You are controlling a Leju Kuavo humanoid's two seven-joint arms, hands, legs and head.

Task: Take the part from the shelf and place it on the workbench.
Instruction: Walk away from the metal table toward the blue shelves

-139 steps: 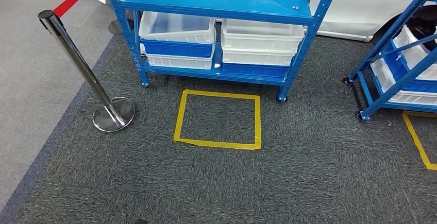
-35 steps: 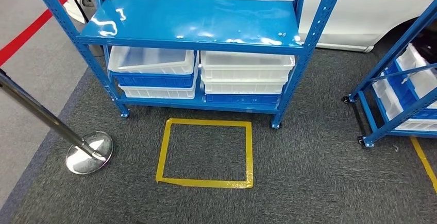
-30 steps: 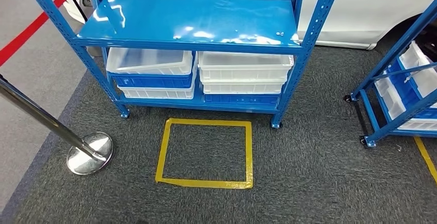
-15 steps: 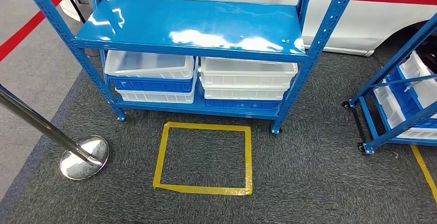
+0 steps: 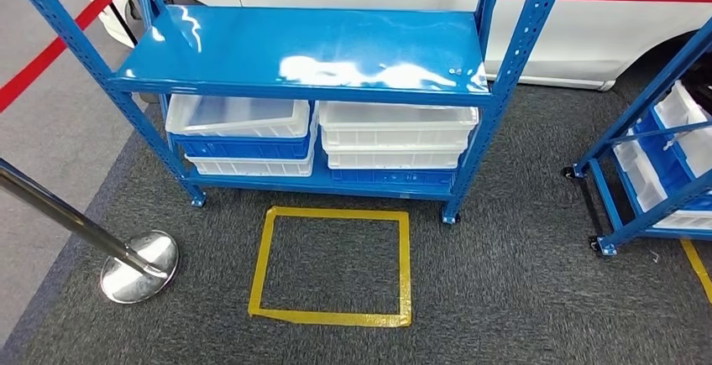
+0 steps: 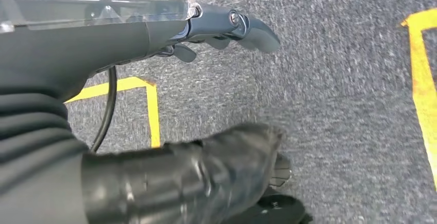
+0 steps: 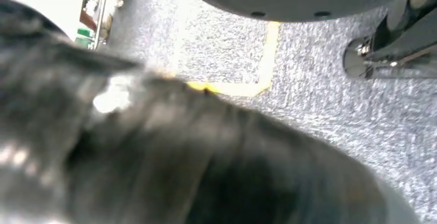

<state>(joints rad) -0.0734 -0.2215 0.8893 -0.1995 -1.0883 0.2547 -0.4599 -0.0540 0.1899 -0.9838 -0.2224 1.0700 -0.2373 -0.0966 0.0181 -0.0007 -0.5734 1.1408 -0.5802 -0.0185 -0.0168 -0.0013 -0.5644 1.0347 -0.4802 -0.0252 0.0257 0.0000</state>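
Note:
The blue shelf rack (image 5: 311, 46) stands straight ahead in the head view, its glossy middle board reflecting light. A few tiny pale specks (image 5: 458, 70) lie near that board's right front corner. On the bottom level sit stacked white and blue bins (image 5: 395, 134), with a second stack (image 5: 239, 130) to their left. My left hand (image 6: 170, 28) hangs over the grey carpet, thumb (image 6: 237, 157) and fingers (image 6: 252, 28) apart, holding nothing. My right hand (image 7: 206, 157) is a blurred dark mass close to the lens, its fingers not readable.
A yellow tape square (image 5: 332, 266) marks the carpet in front of the rack. A chrome stanchion (image 5: 138, 256) with a red belt stands at the left. A second blue rack (image 5: 655, 164) with bins is at the right. A white vehicle (image 5: 588, 38) lies behind.
The whole picture has shifted: the camera has come closer to the rack, which now looms larger, with the yellow square lower in the frame. Nothing on the rack has moved.

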